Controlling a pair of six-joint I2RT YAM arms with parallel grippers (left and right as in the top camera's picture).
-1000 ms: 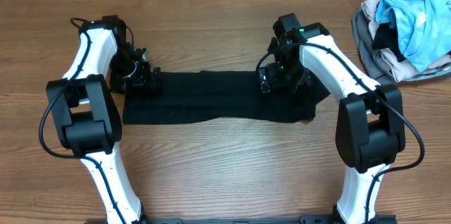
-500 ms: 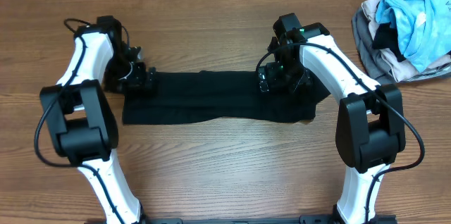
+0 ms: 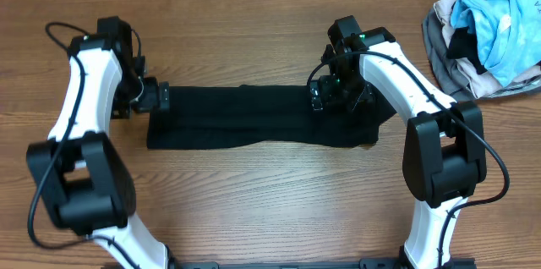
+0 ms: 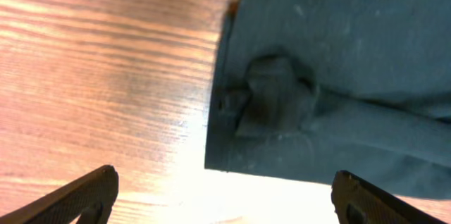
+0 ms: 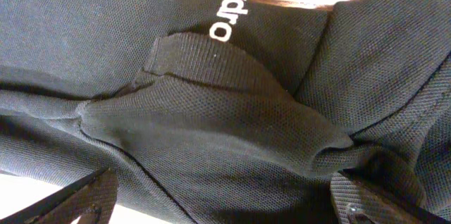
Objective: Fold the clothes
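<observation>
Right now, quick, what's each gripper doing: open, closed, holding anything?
Left gripper: open, empty, at the black garment's left end.
Right gripper: open, empty, over bunched fabric of the garment.

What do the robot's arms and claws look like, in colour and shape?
The left arm and right arm have white link shells and bulky black joints, with thin black cables along them. The left claw and right claw are black.

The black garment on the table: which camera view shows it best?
The overhead view: the whole black garment shows, lying as a long strip on the table. The left wrist view shows only one edge with a small bunched lump; the right wrist view, creased fabric and white lettering close up.
</observation>
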